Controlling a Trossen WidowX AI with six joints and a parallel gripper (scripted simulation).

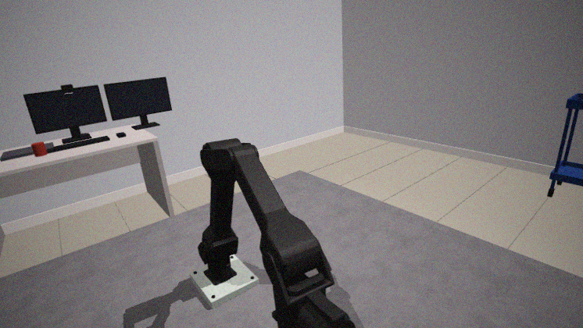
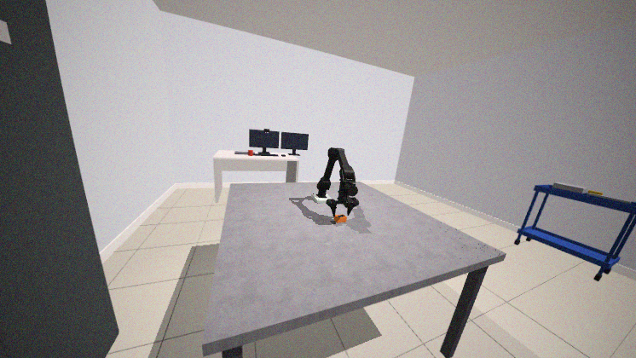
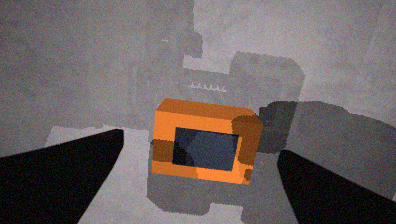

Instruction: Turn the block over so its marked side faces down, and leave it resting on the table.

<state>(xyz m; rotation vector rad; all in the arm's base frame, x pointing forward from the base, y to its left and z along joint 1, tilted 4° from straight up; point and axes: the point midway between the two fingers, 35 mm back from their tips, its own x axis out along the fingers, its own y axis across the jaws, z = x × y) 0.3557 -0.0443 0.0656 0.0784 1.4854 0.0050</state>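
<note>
Directly above the block point(image 3: 206, 141), the claw point(image 3: 200, 175) gapes empty.

Pale walls, beige tiled floor point(image 2: 147, 249), white desk point(image 2: 249, 160) with two monitors point(image 2: 278, 140), blue cart point(image 2: 578, 227).

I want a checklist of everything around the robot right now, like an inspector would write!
Surface: grey table, robot base bolted on a white plate.
Job's things: orange block lying flat on the table, dark marked side facing up.
Clutter: nothing seen near the block.
Grippers: gripper open, holding nothing, one finger on each side of the block, not touching it.
Cables: nothing seen.
Surroundings: white desk with two monitors, a keyboard and a red cup; blue cart at the right; tiled floor.
</note>
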